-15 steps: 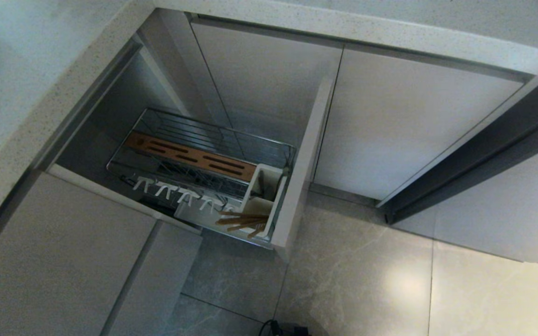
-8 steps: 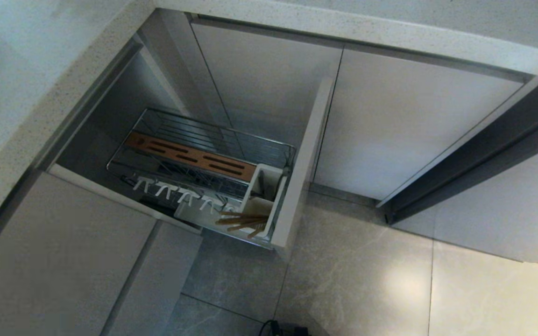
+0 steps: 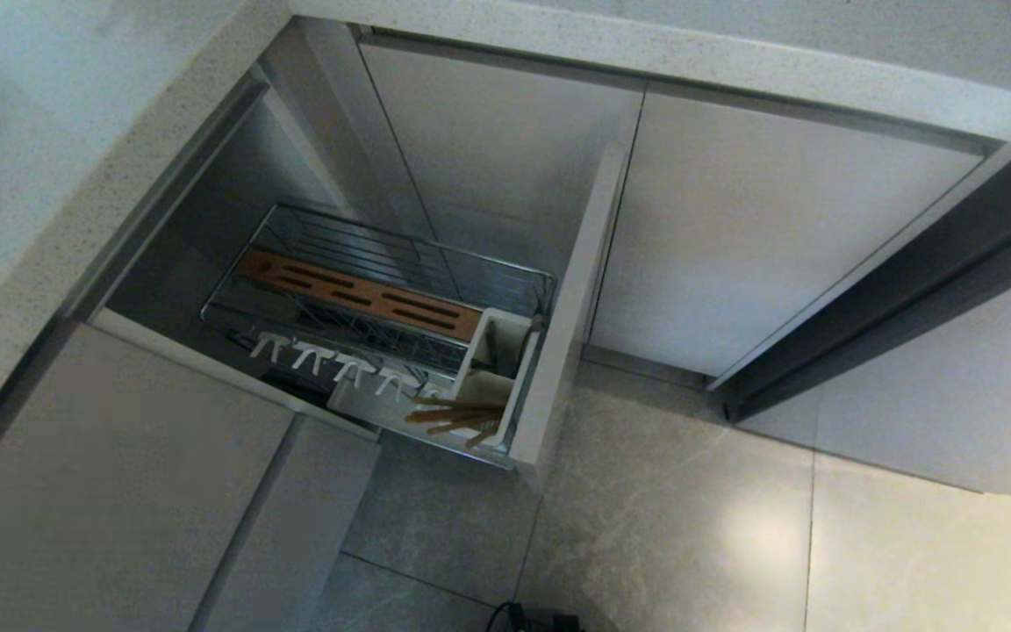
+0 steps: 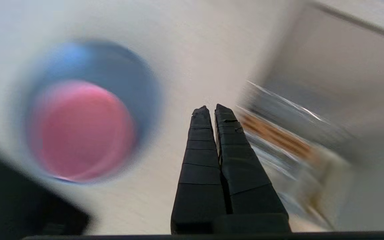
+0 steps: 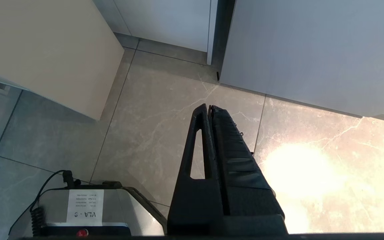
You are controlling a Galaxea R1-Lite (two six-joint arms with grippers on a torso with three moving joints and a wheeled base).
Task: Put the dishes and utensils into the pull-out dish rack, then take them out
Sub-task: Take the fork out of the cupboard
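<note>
The pull-out dish rack point(image 3: 383, 303) stands drawn out of the cabinet, a chrome wire basket with a slotted wooden strip and white pegs. Wooden chopsticks point(image 3: 455, 417) lie in its white caddy point(image 3: 495, 360) by the beige front panel point(image 3: 558, 351). In the left wrist view a pink bowl point(image 4: 82, 130) sits on a light-blue plate point(image 4: 125, 73) on the pale countertop point(image 4: 192, 50), blurred. My left gripper point(image 4: 212, 108) is shut and empty over the counter, beside the dishes. The rack point(image 4: 278, 133) blurs past behind it. My right gripper point(image 5: 209, 106) hangs shut over the floor.
Closed beige cabinet doors point(image 3: 751, 237) stand right of the rack, another cabinet front point(image 3: 111, 474) on its left. A speckled countertop point(image 3: 49, 175) runs above. Grey floor tiles point(image 3: 690, 518) lie below. My base with a cable point(image 5: 78, 206) shows in the right wrist view.
The head view has not changed: the rack and the chopsticks stay as they were, and neither arm shows in it.
</note>
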